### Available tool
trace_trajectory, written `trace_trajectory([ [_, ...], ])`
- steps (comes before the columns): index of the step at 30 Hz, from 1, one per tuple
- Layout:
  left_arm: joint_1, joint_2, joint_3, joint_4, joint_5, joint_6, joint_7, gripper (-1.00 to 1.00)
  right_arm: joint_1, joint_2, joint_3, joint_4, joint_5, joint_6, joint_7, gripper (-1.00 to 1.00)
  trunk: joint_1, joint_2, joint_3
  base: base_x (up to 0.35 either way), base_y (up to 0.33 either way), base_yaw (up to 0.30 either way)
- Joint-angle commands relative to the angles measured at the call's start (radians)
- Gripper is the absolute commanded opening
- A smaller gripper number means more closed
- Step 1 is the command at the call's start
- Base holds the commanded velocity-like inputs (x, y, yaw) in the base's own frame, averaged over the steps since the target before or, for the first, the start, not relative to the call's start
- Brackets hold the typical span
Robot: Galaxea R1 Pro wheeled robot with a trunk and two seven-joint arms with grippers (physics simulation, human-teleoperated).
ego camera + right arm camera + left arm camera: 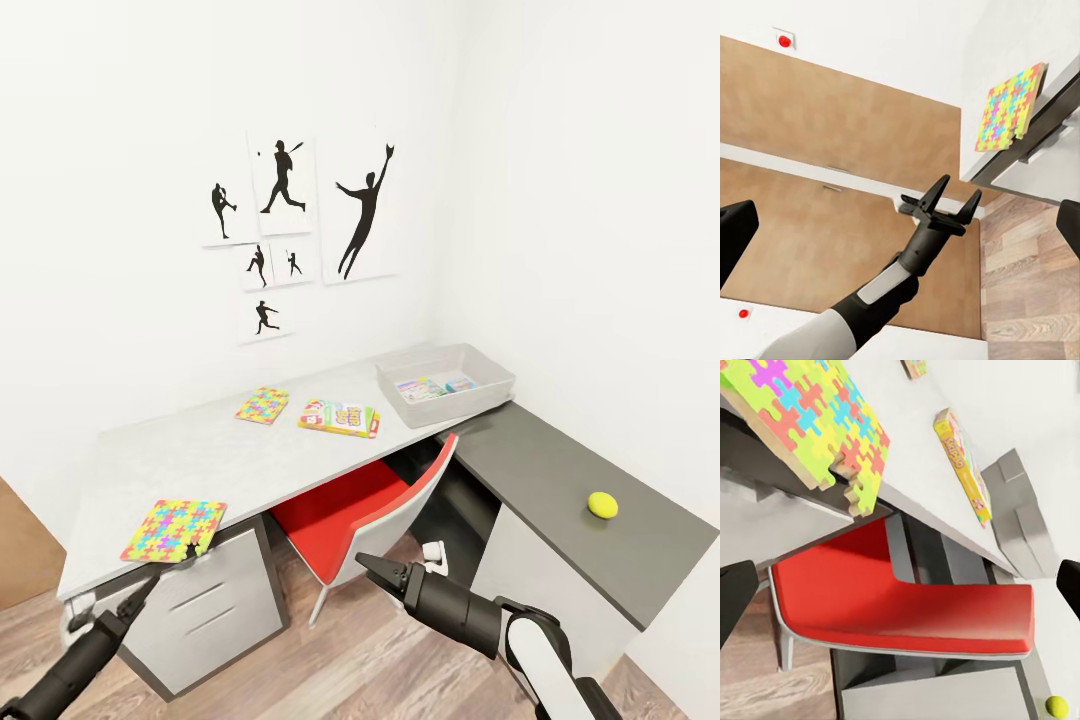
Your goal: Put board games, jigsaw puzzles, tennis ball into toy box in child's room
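Head view — left hand [172, 565] wide apart, just short of near jigsaw puzzle [175, 529] overhanging table [150, 460] edge; right hand [372, 570] spread, empty.

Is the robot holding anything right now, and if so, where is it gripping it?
Nothing is held. The left gripper is open just short of the near jigsaw puzzle; the right gripper is open in front of the red chair.

Both arms reach forward low, the left gripper [949, 206] with fingers spread apart, the right gripper [372, 572] seemingly parted too.
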Motion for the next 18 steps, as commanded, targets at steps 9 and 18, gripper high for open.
trace_trajectory([
  [9, -0.001, -0.002, 0.009, 0.022, 0.003, -0.004, 0.01, 1.0, -0.001, -0.001, 0.0, 0.0, -0.001, 0.003, 0.003, 1.0, 0.0, -0.002, -0.002, 0.0, 0.0, 0.0],
  [18, -0.001, -0.002, 0.013, 0.025, 0.004, -0.005, 0.044, 1.0, -0.001, -0.001, 0.0, 0.0, -0.001, 0.003, 0.003, 1.0, 0.0, -0.002, -0.002, 0.0, 0.0, 0.0],
])
